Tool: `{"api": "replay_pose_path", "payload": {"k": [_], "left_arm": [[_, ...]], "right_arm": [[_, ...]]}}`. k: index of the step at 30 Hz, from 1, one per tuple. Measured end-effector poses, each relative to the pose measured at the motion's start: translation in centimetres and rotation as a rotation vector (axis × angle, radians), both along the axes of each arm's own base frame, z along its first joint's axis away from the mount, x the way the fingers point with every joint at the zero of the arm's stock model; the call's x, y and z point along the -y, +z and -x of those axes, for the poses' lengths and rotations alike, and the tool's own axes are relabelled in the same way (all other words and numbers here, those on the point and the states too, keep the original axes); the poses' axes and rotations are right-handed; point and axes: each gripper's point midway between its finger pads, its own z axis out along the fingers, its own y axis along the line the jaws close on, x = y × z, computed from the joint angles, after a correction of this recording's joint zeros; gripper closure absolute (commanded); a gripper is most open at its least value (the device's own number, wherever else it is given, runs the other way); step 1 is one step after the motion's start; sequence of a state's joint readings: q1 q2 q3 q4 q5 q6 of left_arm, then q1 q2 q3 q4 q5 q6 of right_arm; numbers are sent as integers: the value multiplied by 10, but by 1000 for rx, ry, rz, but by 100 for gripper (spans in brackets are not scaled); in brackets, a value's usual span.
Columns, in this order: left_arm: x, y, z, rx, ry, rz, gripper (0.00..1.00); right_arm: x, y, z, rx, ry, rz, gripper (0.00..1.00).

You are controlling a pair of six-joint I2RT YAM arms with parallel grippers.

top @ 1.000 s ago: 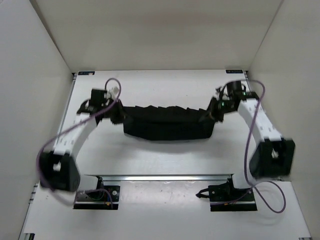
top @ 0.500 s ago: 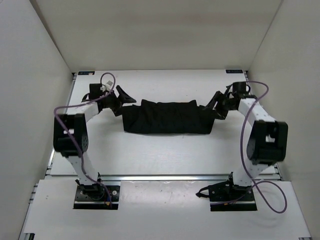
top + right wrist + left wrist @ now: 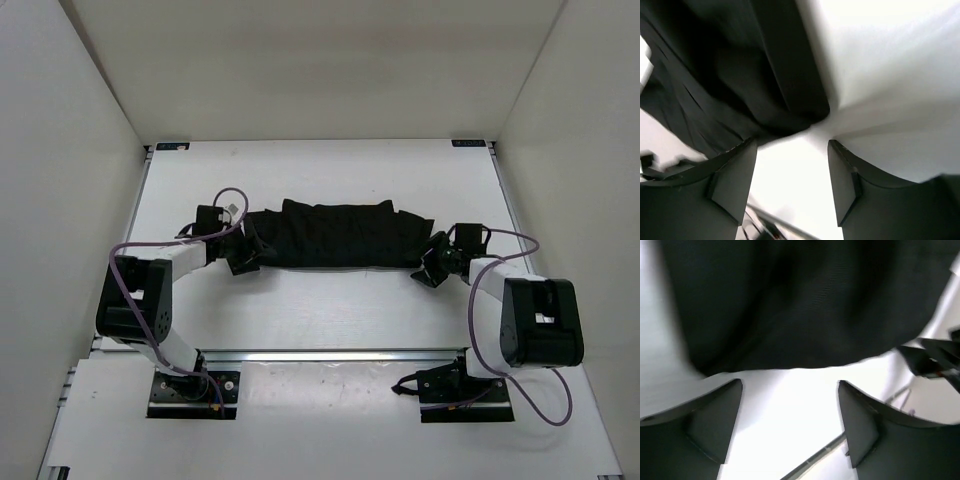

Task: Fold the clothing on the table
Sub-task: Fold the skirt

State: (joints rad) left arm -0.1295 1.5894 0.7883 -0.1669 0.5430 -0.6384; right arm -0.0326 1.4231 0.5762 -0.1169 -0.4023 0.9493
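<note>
We find the clothing (image 3: pixel 335 235) lying on the table (image 3: pixel 330 310) as a long black band, running left to right across the middle of the surface. Lengthwise creases show along its top.

The left gripper (image 3: pixel 247 255) sits low at the band's near-left corner. In the left wrist view its fingers (image 3: pixel 715 425) stand wide apart with only bare white table between them. The cloth's near edge lies just beyond the fingertips and does not enter the gap. We record this gripper as open and holding nothing.

The right gripper (image 3: pixel 437 265) sits low at the band's near-right corner. In the right wrist view its fingers (image 3: pixel 732 180) are likewise spread, again with bare table between them. The rounded corner of the cloth lies just ahead of the tips, more toward the finger on the right of that view. This gripper too is open and empty.

From overhead we cannot tell whether either gripper touches the fabric.
</note>
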Motion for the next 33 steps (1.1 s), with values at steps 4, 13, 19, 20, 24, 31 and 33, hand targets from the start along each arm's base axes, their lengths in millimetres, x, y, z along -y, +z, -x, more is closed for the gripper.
{"api": "replay_pose_path", "payload": {"k": [4, 13, 19, 20, 24, 31, 33], "left_arm": [[-15, -19, 5, -44, 73, -73, 29], [-17, -37, -3, -41, 133, -170, 100], [6, -39, -4, -20, 82, -161, 100], [10, -39, -3, -20, 75, -159, 100], [15, -39, -3, -19, 68, -152, 100], [17, -37, -8, -18, 66, -143, 100], [16, -36, -9, -19, 68, -138, 100]], "right_arm": [[5, 1, -20, 36, -81, -12, 50], [32, -5, -52, 65, -125, 23, 100], [39, 66, -109, 252, 77, 194, 100], [31, 87, -124, 309, 133, 229, 100], [-38, 161, -166, 530, 378, 343, 100], [-231, 186, -134, 707, 832, 346, 99], [-275, 167, -110, 695, 939, 320, 100]]}}
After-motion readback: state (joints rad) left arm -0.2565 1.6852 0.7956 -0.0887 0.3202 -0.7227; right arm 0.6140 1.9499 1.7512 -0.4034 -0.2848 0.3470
